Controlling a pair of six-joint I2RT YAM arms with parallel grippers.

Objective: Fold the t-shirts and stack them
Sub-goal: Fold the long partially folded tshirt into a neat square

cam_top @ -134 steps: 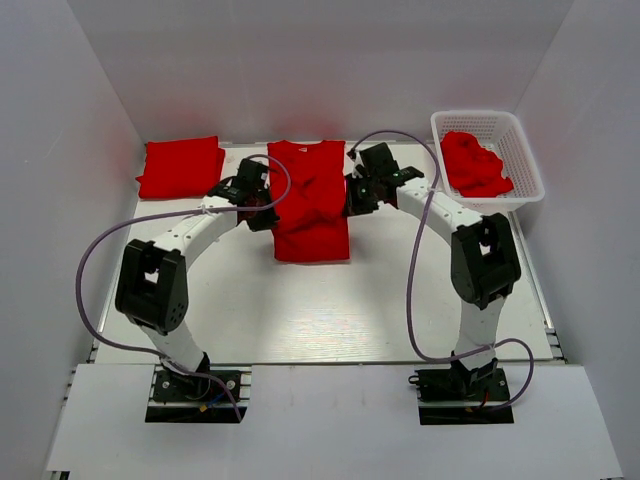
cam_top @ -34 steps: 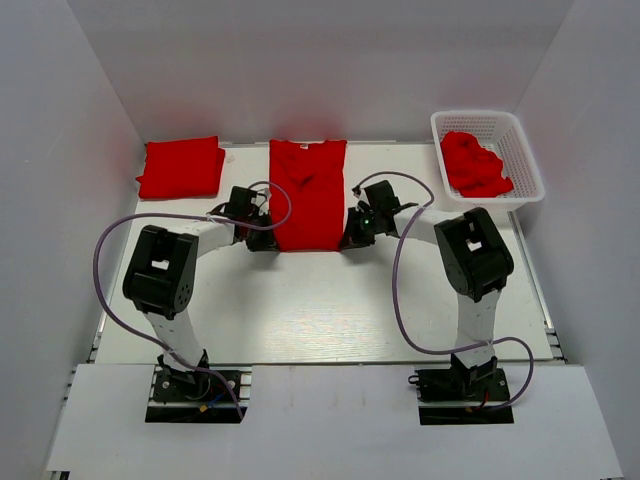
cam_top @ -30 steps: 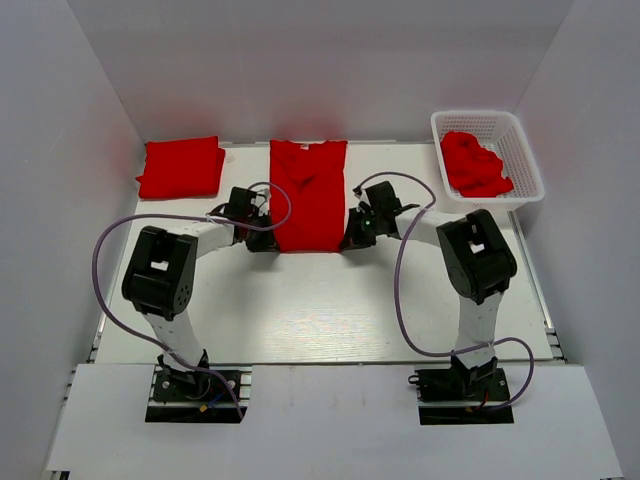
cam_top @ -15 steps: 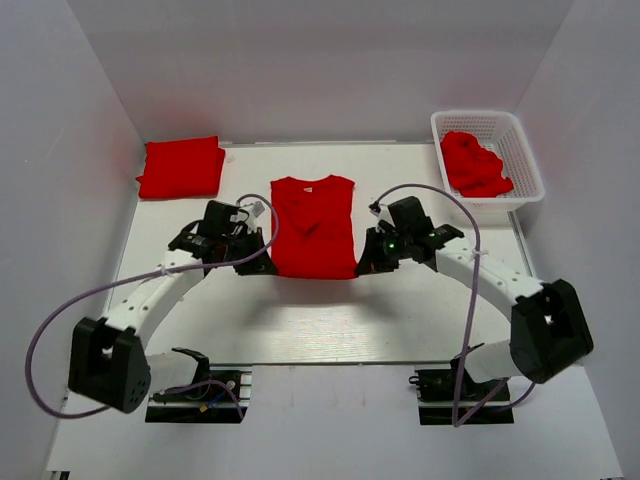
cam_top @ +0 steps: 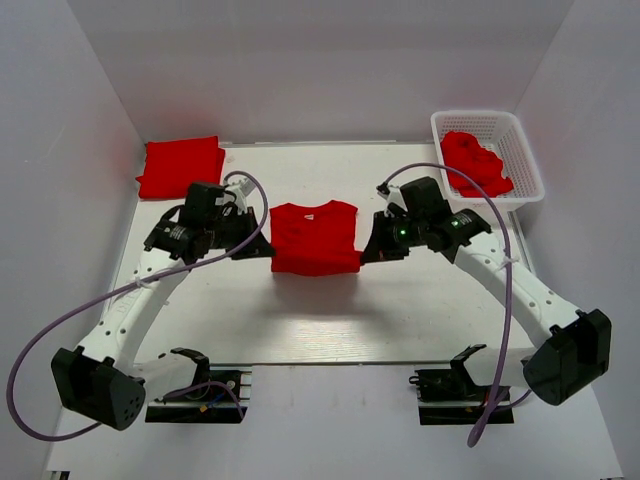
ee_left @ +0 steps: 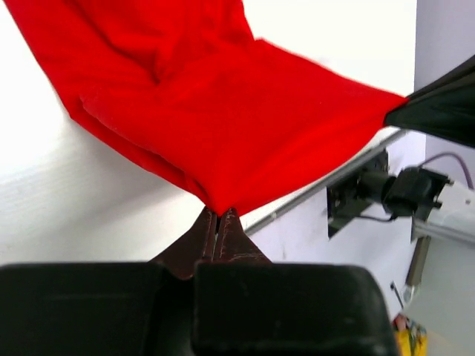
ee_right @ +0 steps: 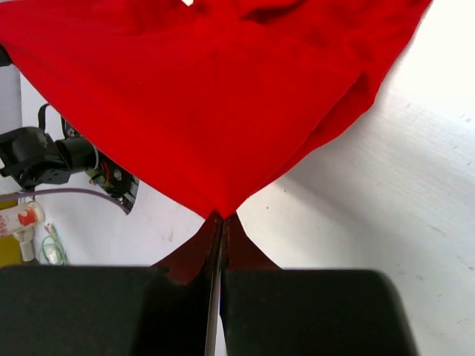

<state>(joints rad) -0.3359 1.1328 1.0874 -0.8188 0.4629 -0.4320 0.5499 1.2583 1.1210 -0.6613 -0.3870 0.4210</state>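
Note:
A partly folded red t-shirt (cam_top: 314, 238) hangs between my two grippers above the middle of the table. My left gripper (cam_top: 262, 249) is shut on its left corner, which shows as taut red cloth in the left wrist view (ee_left: 223, 111). My right gripper (cam_top: 367, 252) is shut on its right corner, seen in the right wrist view (ee_right: 215, 96). A folded red t-shirt (cam_top: 181, 166) lies at the back left. A crumpled red t-shirt (cam_top: 476, 163) lies in the white basket (cam_top: 531, 170) at the back right.
The white table (cam_top: 330, 310) has white walls on three sides. The arm bases stand at the near edge. A purple cable (cam_top: 120, 300) loops from the left arm, another from the right arm.
Both grippers took the shirt's near corners, lifted and pulled it toward the arm bases. The shirt left the back of the table and now hangs shorter between the raised grippers.

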